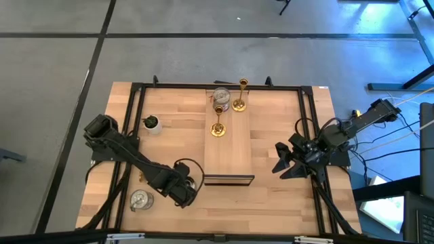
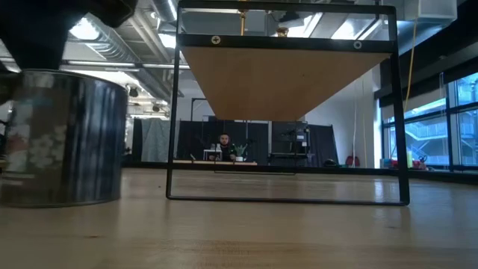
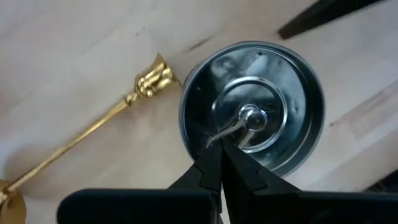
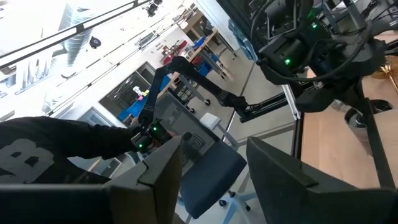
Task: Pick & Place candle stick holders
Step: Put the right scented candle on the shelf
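A silvery round candle stick holder stands upright on the table beside the board's black stand, also seen in the low view. My left gripper is shut and points down over its open top, near the rim. A gold stick holder lies on its side next to that cup. Another silvery cup stands near the front left. On the wooden board stand a silvery cup and two gold sticks. My right gripper waits open at the table's right, held level with nothing between its fingers. My left gripper has its shut fingertips just inside the cup's near rim, coming from above and pointing down. Whether they touch the cup, I cannot tell. The cup stands upright on the table.
A small green potted plant stands at the left, behind the left arm. The board's black stand rises close to the right of the cup. A black frame runs round the table's edges.
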